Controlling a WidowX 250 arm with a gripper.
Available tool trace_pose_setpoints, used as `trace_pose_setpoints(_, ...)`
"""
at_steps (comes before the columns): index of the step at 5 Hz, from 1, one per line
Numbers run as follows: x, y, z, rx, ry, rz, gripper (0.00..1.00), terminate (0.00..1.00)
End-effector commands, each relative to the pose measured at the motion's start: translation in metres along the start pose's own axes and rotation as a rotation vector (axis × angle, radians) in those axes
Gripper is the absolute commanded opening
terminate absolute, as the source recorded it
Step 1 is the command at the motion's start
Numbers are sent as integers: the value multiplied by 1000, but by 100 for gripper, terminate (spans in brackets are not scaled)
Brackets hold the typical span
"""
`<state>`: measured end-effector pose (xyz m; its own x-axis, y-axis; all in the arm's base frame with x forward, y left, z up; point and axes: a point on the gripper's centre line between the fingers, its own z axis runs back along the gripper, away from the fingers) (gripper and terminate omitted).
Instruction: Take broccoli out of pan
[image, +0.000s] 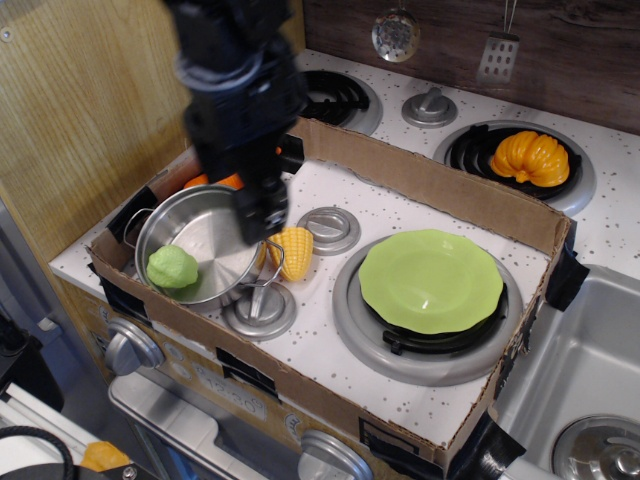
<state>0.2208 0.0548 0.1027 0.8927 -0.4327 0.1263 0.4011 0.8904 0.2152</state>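
One broccoli (172, 267), one pan (200, 240), one green plate (431, 280), one corn cob (293, 250), one orange squash (531, 156).

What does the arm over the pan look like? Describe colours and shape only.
The arm is black and bulky, built of stacked, rounded housings, motion-blurred here. It narrows downward to a slim dark gripper. No markings or cables can be made out through the blur.
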Motion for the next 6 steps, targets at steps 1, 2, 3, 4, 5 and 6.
trace_pose_setpoints(1,-20,7,-23,25,-41,23,100,0)
trace_pose_setpoints(2,-25,13,-32,35,-51,14,100,0)
trace_pose_setpoints(3,-24,20,-40,40,-71,4,100,0)
trace_pose_setpoints(4,-22,28,-45,14,-71,-16,100,0)
trace_pose_setpoints(5,-22,33,-53,-1,-82,-33,100,0)
trace_pose_setpoints(6,-24,37,-56,-1,-83,-47,100,0)
